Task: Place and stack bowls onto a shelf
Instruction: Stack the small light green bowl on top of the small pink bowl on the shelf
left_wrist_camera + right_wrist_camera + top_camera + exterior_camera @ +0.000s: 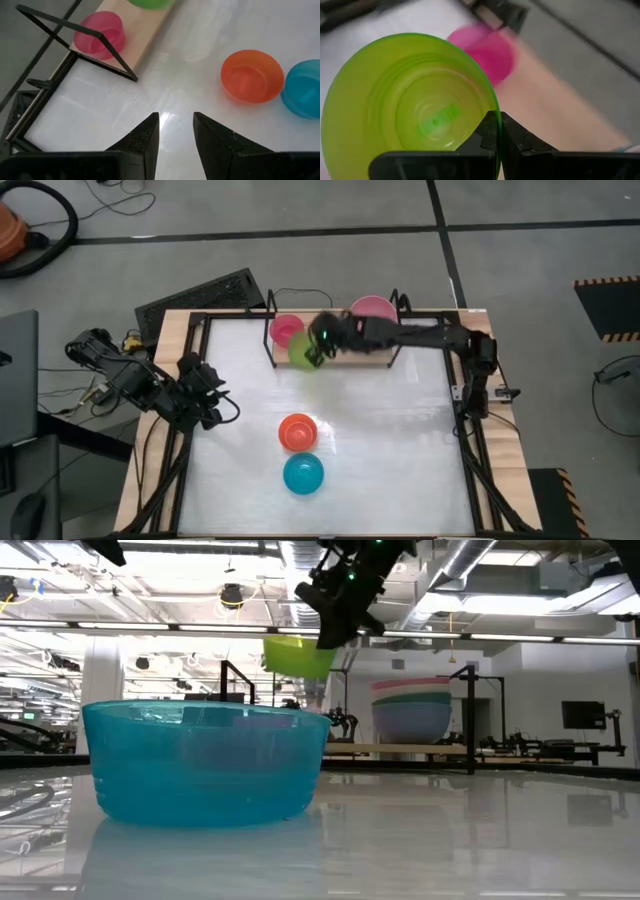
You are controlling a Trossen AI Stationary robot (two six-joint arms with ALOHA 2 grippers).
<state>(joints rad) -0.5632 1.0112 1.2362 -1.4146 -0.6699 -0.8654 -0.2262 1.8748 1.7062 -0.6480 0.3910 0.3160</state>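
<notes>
From above, my right gripper [318, 348] pinches the green bowl [303, 352] by its rim over the shelf [375, 358]. From low down, it hangs tilted. Up close, the thin rim looks light, stiff and slippery.

My left gripper [176, 131] waits, fingers apart.

You've got nothing to read here. No lettering, label, brand or number is legible in any view.
</notes>
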